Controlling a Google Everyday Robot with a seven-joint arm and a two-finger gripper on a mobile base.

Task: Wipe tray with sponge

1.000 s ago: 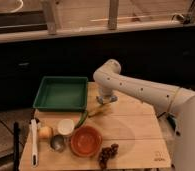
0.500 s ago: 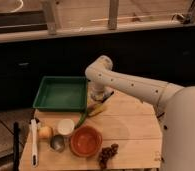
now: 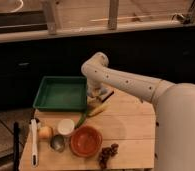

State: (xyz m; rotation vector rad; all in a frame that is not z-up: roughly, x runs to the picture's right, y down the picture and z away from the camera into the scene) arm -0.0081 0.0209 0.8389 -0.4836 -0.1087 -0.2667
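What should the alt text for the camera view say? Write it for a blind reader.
A white robot arm reaches across a wooden table, its gripper, fingers shut, low beside the right-hand edge of a green tray. Nearer the camera sit an orange bowl, a white cup and grapes.

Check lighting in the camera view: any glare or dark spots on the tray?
Camera view: dim, warm light; the green tray is evenly lit, no glare. Background behind the table is nearly black. The tool, beside the tray's edge under the arm, is dark and hard to read.
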